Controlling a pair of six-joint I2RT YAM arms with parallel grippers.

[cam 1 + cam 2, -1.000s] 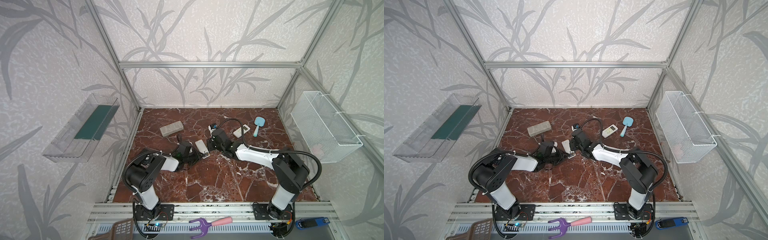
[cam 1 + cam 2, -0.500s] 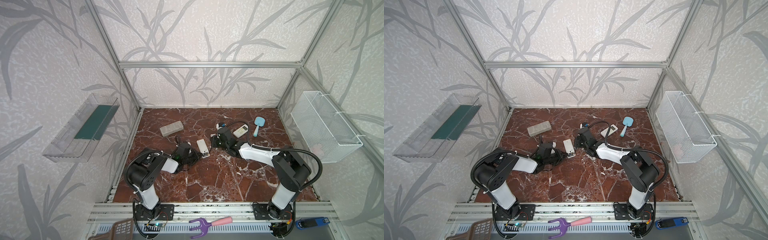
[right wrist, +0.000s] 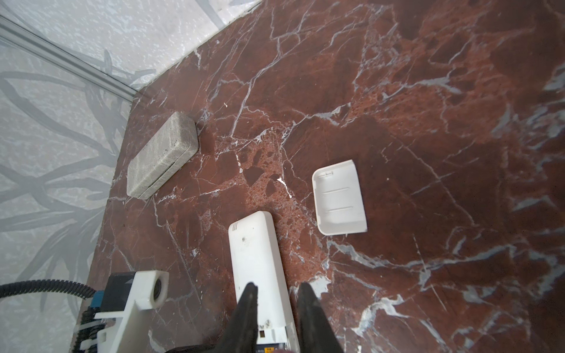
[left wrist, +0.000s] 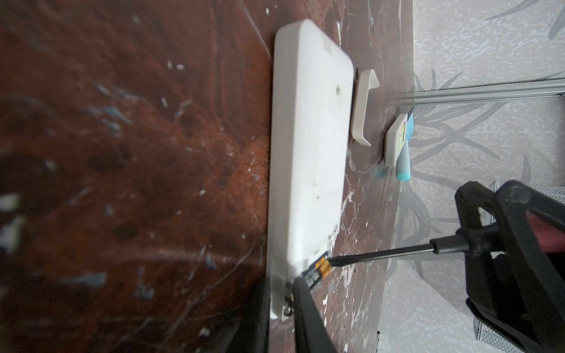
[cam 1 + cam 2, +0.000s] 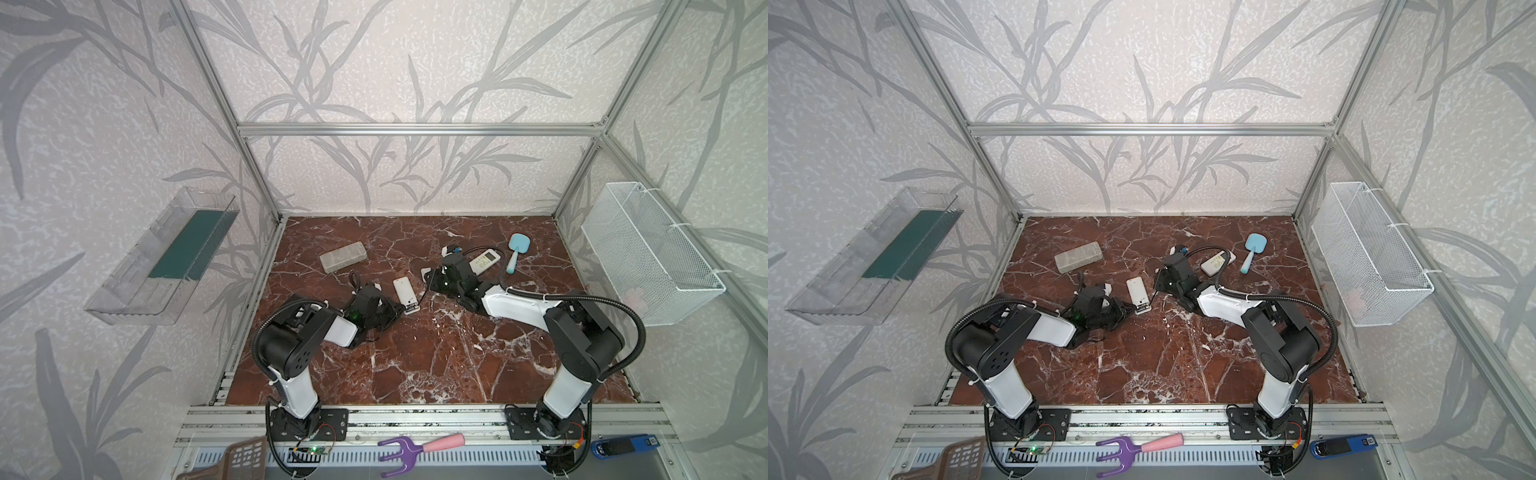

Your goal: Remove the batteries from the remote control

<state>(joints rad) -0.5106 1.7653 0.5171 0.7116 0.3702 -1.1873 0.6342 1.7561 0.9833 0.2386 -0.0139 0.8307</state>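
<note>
The white remote control (image 5: 405,293) (image 5: 1138,292) lies face down on the marble floor. Its battery cover (image 3: 339,198) (image 4: 363,107) lies loose beside it. My left gripper (image 4: 281,284) (image 5: 400,309) is shut on the remote's open end. One of the batteries (image 4: 318,272), dark with an orange band, shows in the open bay. My right gripper (image 3: 276,287) (image 5: 434,283) is shut on a red-handled screwdriver (image 4: 382,253). The screwdriver's tip touches that battery's end. Any other batteries are hidden.
A second remote (image 5: 484,261) and a blue hand mirror (image 5: 515,249) lie behind the right arm. A grey case (image 5: 343,257) (image 3: 162,156) sits at the back left. A wire basket (image 5: 648,253) hangs on the right wall, a clear shelf (image 5: 166,257) on the left.
My right gripper has moved a little to the right. The left gripper has closed slightly on the remote's end. The remote has barely shifted.
</note>
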